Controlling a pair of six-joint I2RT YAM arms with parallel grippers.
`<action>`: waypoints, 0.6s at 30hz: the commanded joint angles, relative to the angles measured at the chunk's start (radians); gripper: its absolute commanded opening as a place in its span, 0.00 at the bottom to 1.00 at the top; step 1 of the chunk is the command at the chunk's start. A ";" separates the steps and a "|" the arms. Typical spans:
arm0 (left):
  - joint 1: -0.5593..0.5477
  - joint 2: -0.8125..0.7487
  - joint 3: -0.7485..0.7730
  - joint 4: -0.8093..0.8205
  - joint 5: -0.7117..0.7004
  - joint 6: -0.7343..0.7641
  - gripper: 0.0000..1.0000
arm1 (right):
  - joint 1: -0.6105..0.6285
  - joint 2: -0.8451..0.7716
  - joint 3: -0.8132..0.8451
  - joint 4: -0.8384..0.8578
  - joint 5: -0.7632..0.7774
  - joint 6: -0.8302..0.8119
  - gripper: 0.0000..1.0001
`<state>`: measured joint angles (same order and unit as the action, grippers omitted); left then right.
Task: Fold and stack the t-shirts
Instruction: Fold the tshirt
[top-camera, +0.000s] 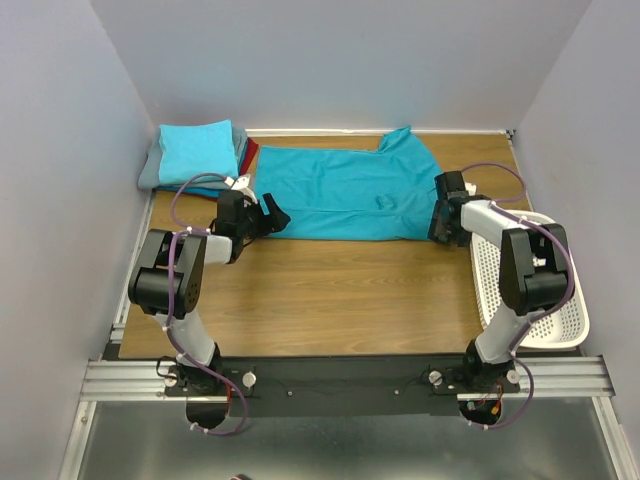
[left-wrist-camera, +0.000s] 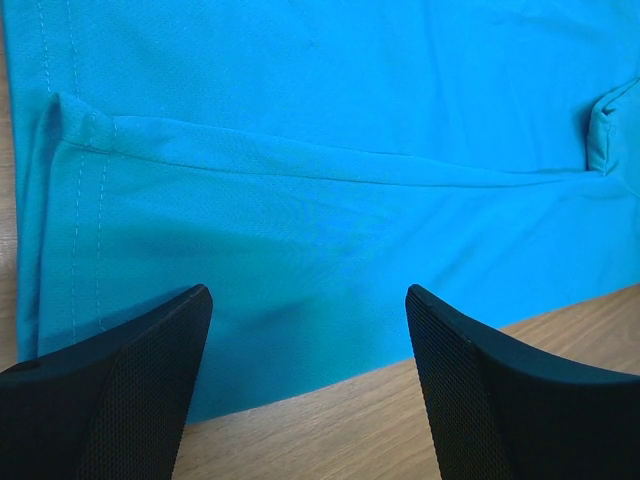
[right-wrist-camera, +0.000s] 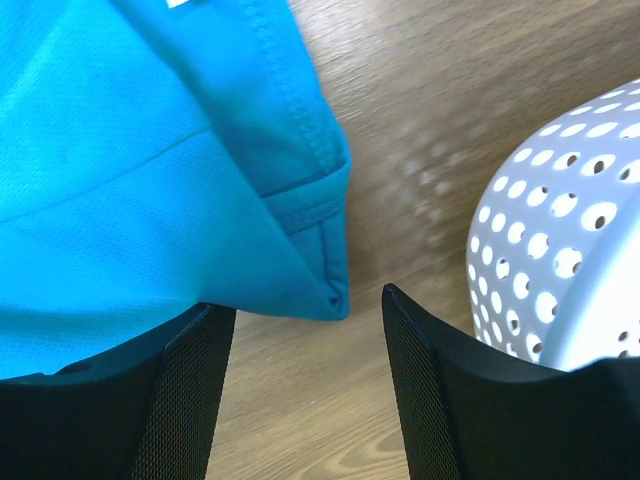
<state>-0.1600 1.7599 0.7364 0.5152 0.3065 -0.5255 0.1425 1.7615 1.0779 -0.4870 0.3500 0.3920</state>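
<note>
Left gripper (left-wrist-camera: 308, 295), right gripper (right-wrist-camera: 303, 300) both spread at near edge of teal t-shirt (top-camera: 340, 190); basket (top-camera: 565, 325) beside right.

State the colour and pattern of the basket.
White basket, perforated with round holes; best in the right wrist view.

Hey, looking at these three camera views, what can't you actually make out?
1. Top view: the folded stack is too small to count; its top layer covers those below.
2. Top view: the right arm hides part of the basket.
3. Top view: the left gripper covers the near-left corner of the teal shirt.
4. Wrist views: frame edges cut off most of the shirt and basket.
</note>
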 joint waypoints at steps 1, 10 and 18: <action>0.002 -0.020 -0.014 0.009 0.017 0.021 0.86 | -0.020 0.007 -0.016 0.018 0.001 -0.002 0.67; -0.003 -0.082 0.015 -0.029 0.048 0.030 0.86 | -0.020 -0.043 0.005 0.019 -0.103 -0.044 0.74; -0.082 -0.174 0.109 -0.124 -0.032 0.053 0.86 | -0.011 -0.111 0.030 0.025 -0.247 -0.079 0.79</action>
<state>-0.1970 1.6379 0.7879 0.4286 0.3149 -0.5053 0.1295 1.6909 1.0782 -0.4850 0.1978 0.3389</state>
